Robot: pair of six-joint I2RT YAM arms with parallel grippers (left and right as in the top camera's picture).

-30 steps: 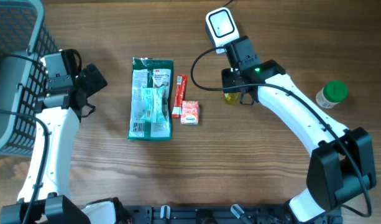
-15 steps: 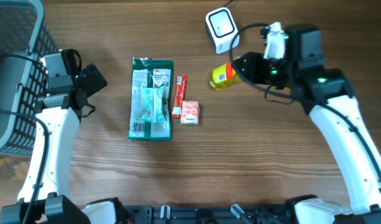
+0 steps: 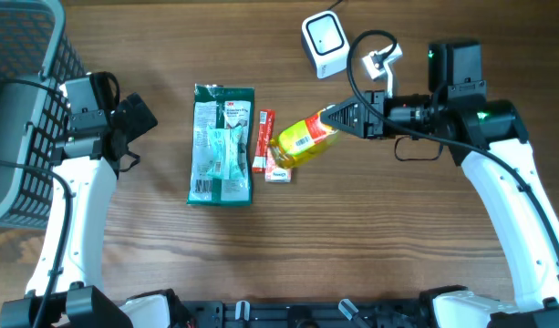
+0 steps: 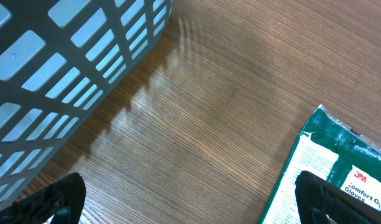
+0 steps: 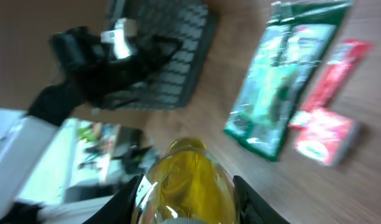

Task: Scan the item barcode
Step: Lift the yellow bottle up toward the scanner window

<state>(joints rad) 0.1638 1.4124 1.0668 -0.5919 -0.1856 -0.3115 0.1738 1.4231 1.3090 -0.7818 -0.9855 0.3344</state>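
Since the previous frames, the right arm has swung the yellow bottle (image 3: 306, 138) from just beside the scanner (image 3: 324, 39) down toward 7 o'clock. The left arm has not moved.

**Task item.** The bottle is raised above the bench (image 3: 370, 246) near the centre of the overhead view. It lies almost horizontal, with its base pointing to 8 o'clock. Its white barcode label (image 3: 297, 144) faces up. The scanner stands at 1 o'clock from the bottle and clear of it.

**Grippers.**
- The right gripper (image 3: 341, 120) is clenched on the neck end of the bottle. The right wrist view shows both fingers (image 5: 135, 194) flanking the yellow body.
- The left gripper (image 3: 140, 118) is released, with its jaws spread wide. It hangs at 9 o'clock, between the basket and the glove packet, and holds nothing.

**Containers.**
- Basket (image 3: 24, 109): grey mesh, at the 9–10 o'clock edge. Only its own grid shows inside.
- Bottle: translucent yellow. Its fill level cannot be determined.

**Item count.**
- One basket.
- One scanner.
- One bottle.
- One green 3M glove packet (image 3: 222, 144), at 9 o'clock from the bottle.
- One red stick sachet (image 3: 263, 138), touching the packet's 3 o'clock edge.
- One small red-and-white box (image 3: 280, 172), partly covered by the bottle.
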